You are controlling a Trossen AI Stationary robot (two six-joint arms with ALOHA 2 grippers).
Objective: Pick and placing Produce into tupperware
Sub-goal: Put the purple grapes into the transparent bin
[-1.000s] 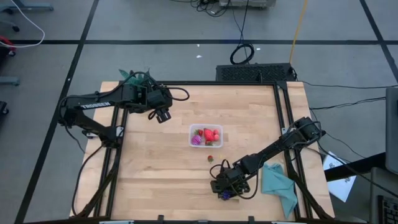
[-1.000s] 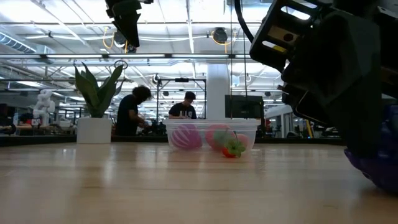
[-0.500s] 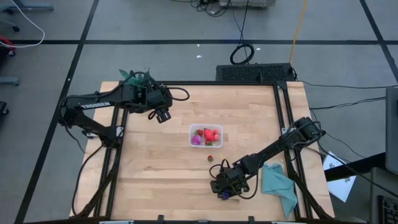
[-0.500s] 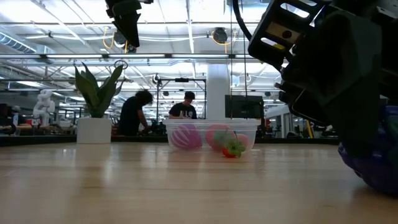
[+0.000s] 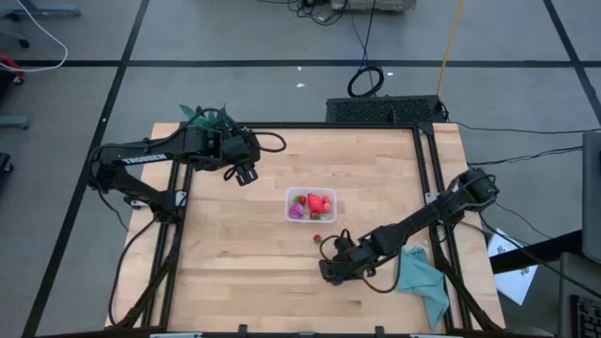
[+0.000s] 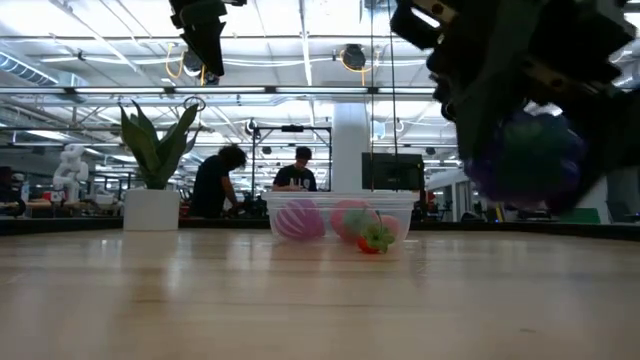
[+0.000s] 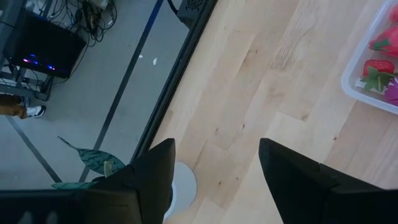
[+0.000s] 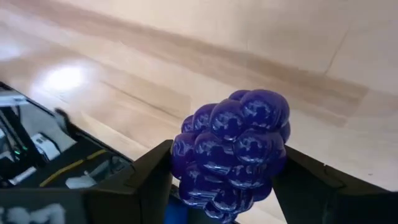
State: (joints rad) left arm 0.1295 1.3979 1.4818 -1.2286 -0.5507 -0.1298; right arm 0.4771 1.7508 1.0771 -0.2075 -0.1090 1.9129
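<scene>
My right gripper (image 5: 329,270) is shut on a dark purple cluster (image 8: 233,146), which hangs above the near right part of the table (image 6: 525,160). The clear tupperware (image 5: 312,205) sits at the table's middle with red and magenta produce inside (image 6: 340,215). A small red strawberry piece (image 5: 317,238) lies on the wood just near of it (image 6: 375,240). My left gripper (image 5: 246,174) waits open, high over the table's far left (image 7: 214,168). My right gripper pinches the purple cluster between its two fingers, one on each side (image 8: 181,155) of it. The fingers slant downward from the table's right. The cluster is lifted clear of the table, and its rounded end sticks out past the fingers.
A green potted plant (image 5: 207,117) stands at the far left corner. A teal cloth (image 5: 421,277) lies at the near right edge beside my right arm. Bare wood spreads left of the tupperware. People (image 6: 215,180) stand in the room beyond.
My right gripper has risen and gone a little toward the far edge, rolling its wrist, and has carried the purple cluster up with it. The cluster, which rested on the table, now hangs clear of the wood.
</scene>
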